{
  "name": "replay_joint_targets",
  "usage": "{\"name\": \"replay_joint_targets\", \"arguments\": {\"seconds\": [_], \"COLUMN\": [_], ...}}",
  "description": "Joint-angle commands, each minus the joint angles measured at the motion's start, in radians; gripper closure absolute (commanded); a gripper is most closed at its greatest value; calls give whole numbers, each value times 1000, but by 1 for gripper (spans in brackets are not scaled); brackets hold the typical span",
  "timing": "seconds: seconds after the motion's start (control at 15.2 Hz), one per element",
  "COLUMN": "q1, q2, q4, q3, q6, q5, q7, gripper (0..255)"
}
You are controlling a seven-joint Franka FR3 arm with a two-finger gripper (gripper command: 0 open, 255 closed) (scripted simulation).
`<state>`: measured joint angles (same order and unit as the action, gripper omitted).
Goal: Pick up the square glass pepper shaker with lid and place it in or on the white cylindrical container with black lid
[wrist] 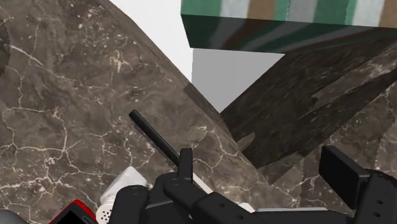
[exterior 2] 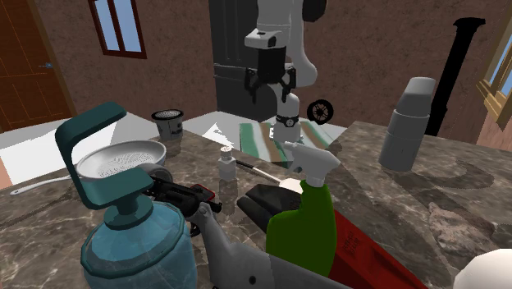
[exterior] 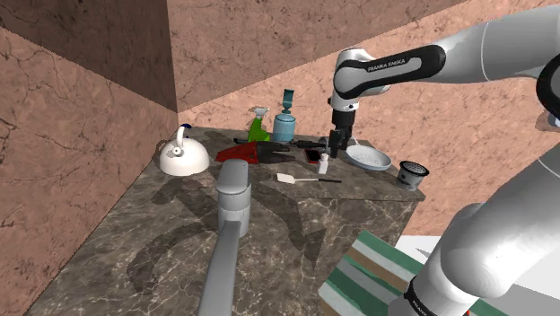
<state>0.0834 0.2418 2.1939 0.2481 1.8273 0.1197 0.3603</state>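
The pepper shaker (exterior: 323,162) is a small pale square bottle with a perforated lid, standing upright on the dark marble counter (exterior: 179,242). It shows too in the second exterior view (exterior 2: 226,168) and, in the wrist view, beside the fingers (wrist: 119,194). My black gripper (exterior: 336,145) hangs open above it and slightly off to one side, holding nothing (exterior 2: 269,82) (wrist: 262,168). The white cylindrical container with a dark lid (exterior: 413,173) stands near the counter's corner at the shoulder view's right (exterior 2: 168,123).
A shallow grey dish (exterior: 370,159) lies between shaker and container. A spatula (exterior: 305,179), a red flat object (exterior: 238,153), a green spray bottle (exterior: 258,126), a blue bottle (exterior: 284,121), a white kettle (exterior: 184,154) and a grey faucet (exterior: 233,211) crowd the counter. A striped rug (exterior: 368,269) lies below.
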Motion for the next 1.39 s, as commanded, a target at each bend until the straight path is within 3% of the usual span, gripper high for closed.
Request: {"name": "replay_joint_targets", "arguments": {"seconds": [0.0,0.46,0.86,1.32], "q1": [7,45,106,110], "q2": [-74,-343,-579,-599], "q4": [-49,-262,-497,-428], "q3": [23,76,85,82], "q6": [27,81,75,163], "q5": [-8,-73,-145,-152], "q7": [41,182,286,291], "gripper": [0,0,0,0]}}
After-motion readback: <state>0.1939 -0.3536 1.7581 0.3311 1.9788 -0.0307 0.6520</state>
